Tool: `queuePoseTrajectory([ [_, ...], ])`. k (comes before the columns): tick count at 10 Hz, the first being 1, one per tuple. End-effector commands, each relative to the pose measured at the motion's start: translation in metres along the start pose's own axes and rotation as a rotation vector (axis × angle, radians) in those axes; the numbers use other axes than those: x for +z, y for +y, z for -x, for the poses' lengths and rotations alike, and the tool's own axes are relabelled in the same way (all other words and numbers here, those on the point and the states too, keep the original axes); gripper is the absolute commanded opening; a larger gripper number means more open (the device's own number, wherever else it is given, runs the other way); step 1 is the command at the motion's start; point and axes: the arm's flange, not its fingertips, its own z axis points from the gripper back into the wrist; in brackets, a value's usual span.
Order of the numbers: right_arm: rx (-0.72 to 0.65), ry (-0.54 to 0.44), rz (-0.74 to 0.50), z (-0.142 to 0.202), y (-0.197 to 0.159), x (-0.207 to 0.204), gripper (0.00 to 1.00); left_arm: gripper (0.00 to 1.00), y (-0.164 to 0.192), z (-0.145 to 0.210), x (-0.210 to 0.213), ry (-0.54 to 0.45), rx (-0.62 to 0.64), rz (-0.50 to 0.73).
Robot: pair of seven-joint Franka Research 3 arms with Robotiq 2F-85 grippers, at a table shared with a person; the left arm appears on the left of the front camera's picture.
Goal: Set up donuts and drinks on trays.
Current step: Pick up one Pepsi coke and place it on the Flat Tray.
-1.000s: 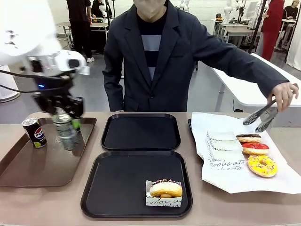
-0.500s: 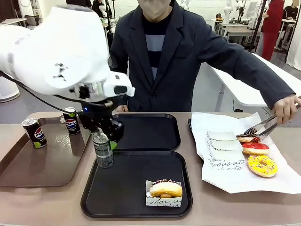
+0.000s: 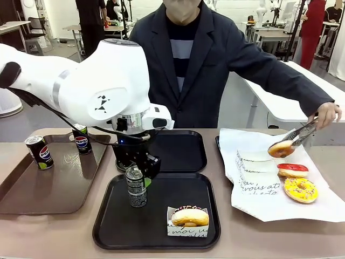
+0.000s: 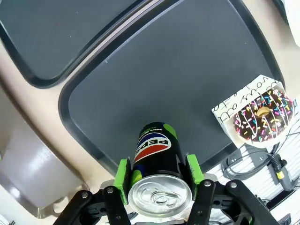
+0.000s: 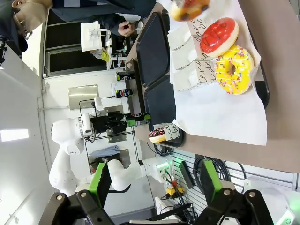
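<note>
My left gripper [image 3: 138, 171] is shut on a black Pepsi can [image 3: 136, 189], upright over the left part of the near black tray [image 3: 167, 200]; whether it touches the tray is unclear. From the left wrist, the gripper [image 4: 158, 169] clamps the can [image 4: 157, 154] just below its silver top. A chocolate sprinkled donut [image 3: 190, 216] in a white sleeve lies at that tray's front right, also seen as donut [image 4: 262, 116]. The far black tray [image 3: 161, 152] holds nothing. The person's tongs hold a donut [image 3: 281, 149] above the paper. My right gripper [image 5: 154, 183] is open.
A long brown tray [image 3: 32, 190] at the left carries two Pepsi cans [image 3: 39, 151] [image 3: 81, 138]. White paper [image 3: 253, 194] at the right bears a red-iced donut [image 3: 292, 169], a yellow sprinkled donut [image 3: 301, 189] and white paper sleeves [image 3: 257, 172].
My left arm has carried the can rightward from the brown tray to the near black tray. The person's tongs have closed on a donut and lifted it off the paper.
</note>
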Motion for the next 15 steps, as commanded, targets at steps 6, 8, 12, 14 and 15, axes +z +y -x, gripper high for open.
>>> queuePoseTrajectory([
  [6, 0.016, -0.013, -0.031, -0.001, 0.001, -0.002, 1.00, 0.58, 0.006, -0.003, -0.040, -0.017, -0.069, -0.021],
  [8, 0.016, -0.013, -0.031, -0.001, 0.001, -0.002, 1.00, 1.00, 0.006, -0.002, -0.032, -0.037, -0.089, -0.033],
  [12, 0.016, -0.013, -0.031, -0.001, 0.001, -0.002, 1.00, 1.00, 0.021, 0.005, 0.029, -0.054, -0.091, -0.161],
  [14, 0.016, -0.013, -0.031, -0.001, 0.001, -0.002, 1.00, 1.00, 0.035, 0.026, 0.065, -0.044, -0.042, -0.186],
  [15, 0.016, -0.013, -0.031, -0.001, 0.001, -0.002, 1.00, 1.00, 0.043, 0.041, 0.080, -0.055, -0.023, -0.194],
])
